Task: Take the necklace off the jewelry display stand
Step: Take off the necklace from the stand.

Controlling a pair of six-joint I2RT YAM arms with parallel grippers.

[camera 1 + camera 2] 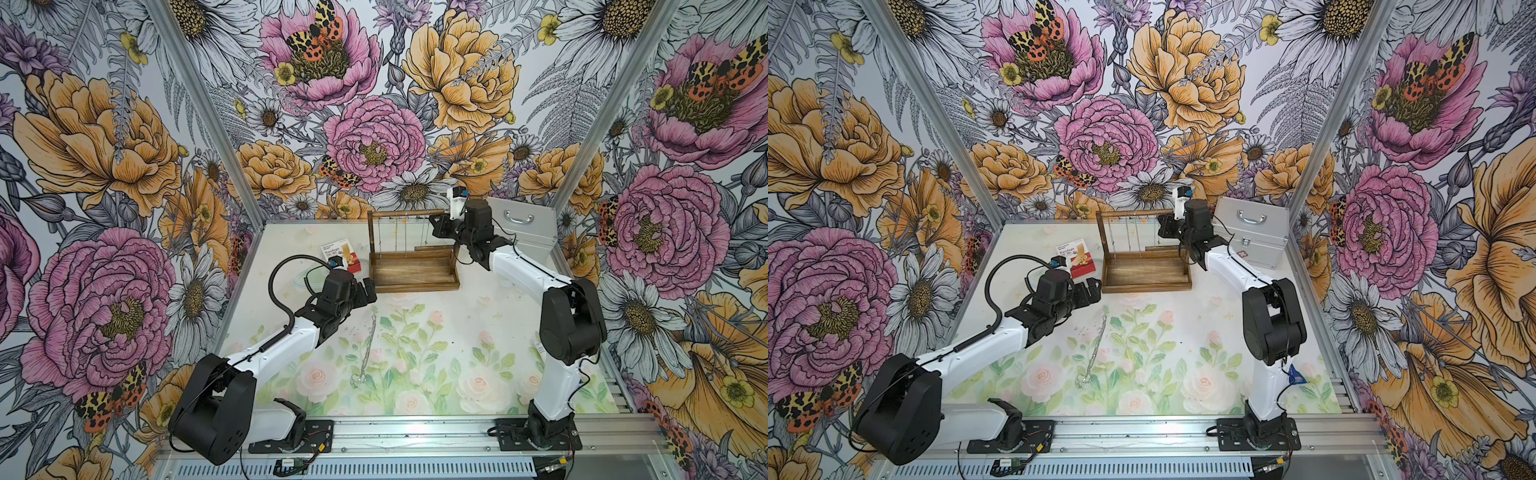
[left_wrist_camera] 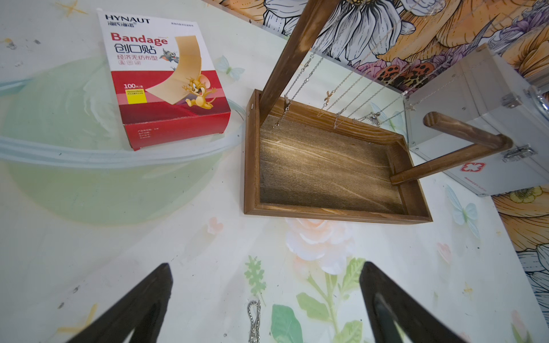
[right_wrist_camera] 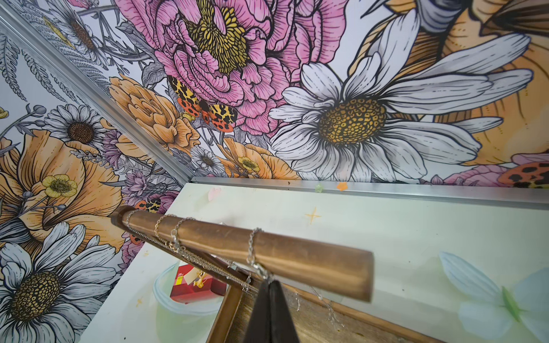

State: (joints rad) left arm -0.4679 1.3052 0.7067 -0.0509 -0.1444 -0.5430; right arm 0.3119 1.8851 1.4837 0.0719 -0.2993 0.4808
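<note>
The jewelry display stand (image 1: 413, 272) (image 1: 1144, 276) is dark brown wood, with a tray base (image 2: 326, 166), one tall upright post and a top rod (image 3: 267, 251). Several thin chains hang from the rod. My right gripper (image 3: 269, 282) (image 1: 436, 227) is just under the rod's free end, shut on the necklace (image 3: 252, 246) looped nearest that end, pinching it at its clasp. Another silver necklace (image 1: 368, 349) (image 1: 1094, 353) (image 2: 254, 319) lies stretched out on the table. My left gripper (image 2: 266, 267) (image 1: 370, 291) hovers open over its far end, holding nothing.
A red and white bandage box (image 1: 343, 254) (image 2: 166, 83) sits on the table left of the stand. A silver metal case (image 1: 523, 232) (image 2: 481, 118) stands behind the right arm. The stand's shorter post, with a side arm, rises from the tray's right end.
</note>
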